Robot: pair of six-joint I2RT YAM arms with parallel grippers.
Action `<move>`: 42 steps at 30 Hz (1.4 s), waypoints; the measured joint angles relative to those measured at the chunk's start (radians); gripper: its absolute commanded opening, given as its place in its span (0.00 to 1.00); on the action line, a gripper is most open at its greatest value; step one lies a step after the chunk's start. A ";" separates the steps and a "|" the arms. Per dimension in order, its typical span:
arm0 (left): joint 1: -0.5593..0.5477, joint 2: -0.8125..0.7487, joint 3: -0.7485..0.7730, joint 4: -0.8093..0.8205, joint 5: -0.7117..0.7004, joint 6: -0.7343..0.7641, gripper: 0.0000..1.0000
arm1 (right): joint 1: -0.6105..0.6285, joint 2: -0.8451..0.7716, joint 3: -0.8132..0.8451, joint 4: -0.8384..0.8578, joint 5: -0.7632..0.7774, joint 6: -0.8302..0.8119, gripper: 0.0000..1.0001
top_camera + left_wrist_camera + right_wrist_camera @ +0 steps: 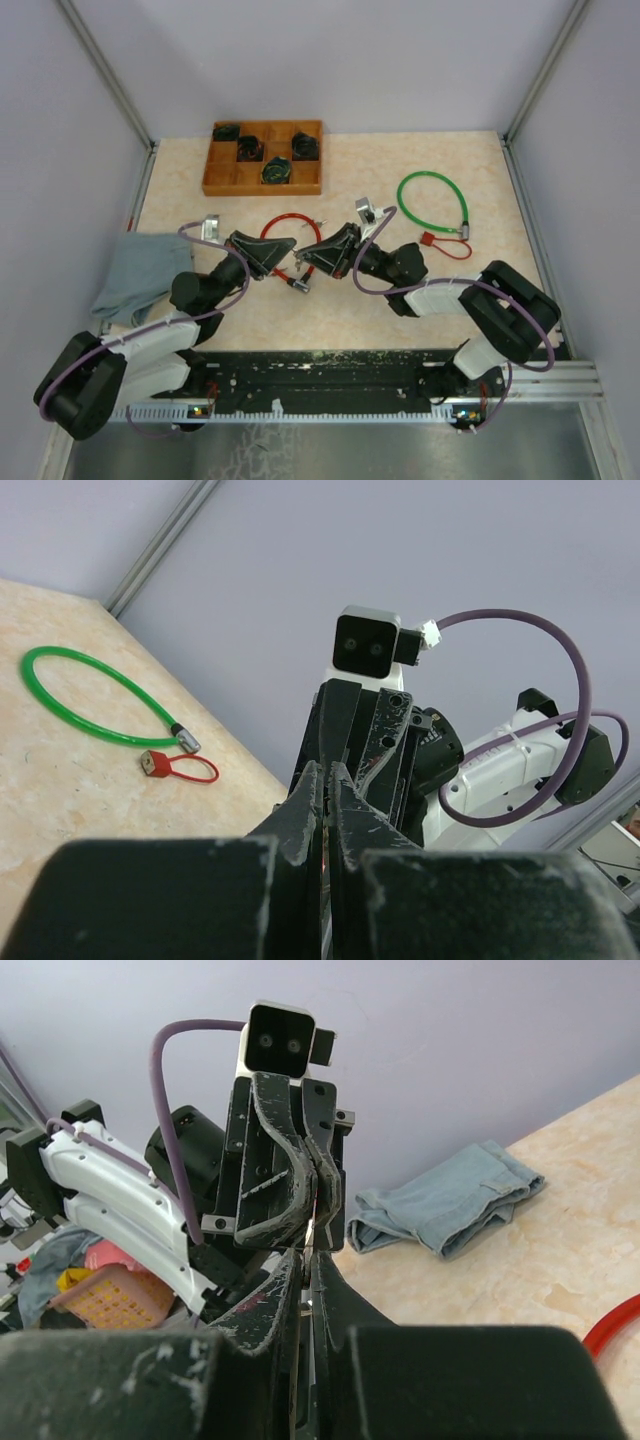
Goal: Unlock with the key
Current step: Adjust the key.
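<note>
We should hold the left hand (pixel 283 267) steady and tight on the key, then push the key (pixel 309 1232) in straight and slow and turn it gently so it does not slip. The left hand is squeezed shut, and the right hand (pixel 306 262) is pinched almost together on a thin shiny bit that we think is the key. The lock is in the middle of the surface (pixel 330 320), its red loop just behind the two hands, whose tips nearly touch.

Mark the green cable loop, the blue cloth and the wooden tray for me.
green cable loop (pixel 431 175), top view, far arc.
blue cloth (pixel 140 275), top view, its middle.
wooden tray (pixel 222 178), top view, bare near-left compartment.
</note>
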 measured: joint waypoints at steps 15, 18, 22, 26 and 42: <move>0.000 -0.045 0.000 -0.117 -0.032 0.030 0.54 | -0.002 -0.047 -0.016 -0.074 0.004 -0.042 0.00; 0.000 -0.102 0.023 -0.268 -0.056 0.056 0.62 | -0.013 -0.106 -0.035 -0.155 0.013 -0.075 0.00; 0.000 -0.159 0.121 -0.556 -0.119 0.097 0.78 | -0.026 -0.188 -0.046 -0.284 0.039 -0.130 0.00; 0.000 -0.179 0.238 -0.861 -0.188 0.141 0.90 | -0.027 -0.257 -0.056 -0.391 0.069 -0.182 0.00; 0.000 -0.312 0.292 -1.464 -0.316 0.168 1.00 | -0.027 -0.403 -0.118 -0.646 0.192 -0.285 0.00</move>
